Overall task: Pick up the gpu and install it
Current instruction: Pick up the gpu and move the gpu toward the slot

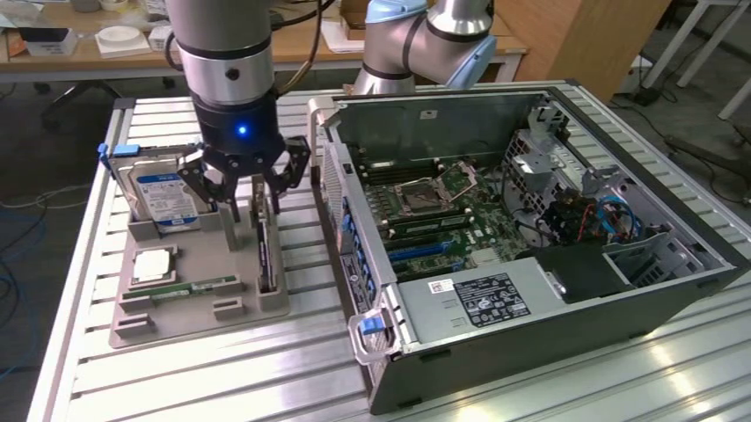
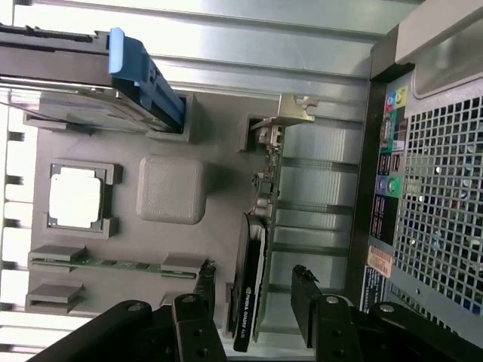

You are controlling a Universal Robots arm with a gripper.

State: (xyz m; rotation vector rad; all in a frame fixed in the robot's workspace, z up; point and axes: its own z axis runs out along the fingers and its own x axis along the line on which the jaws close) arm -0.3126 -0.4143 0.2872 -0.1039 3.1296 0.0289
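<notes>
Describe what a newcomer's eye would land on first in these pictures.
The large open black and silver computer case, its green motherboard exposed, dominates the exterior view's right. Beside it, the robot's black gripper hangs open right over the thin dark gpu card, which stands on edge in a grey plastic parts tray.

Exterior view high, angled down on tray (image 1: 197, 255) and open computer case (image 1: 528, 360), wrist view close overhead, sharing both.

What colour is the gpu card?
The gpu is black with a green board; wrist view shows it best.
</notes>
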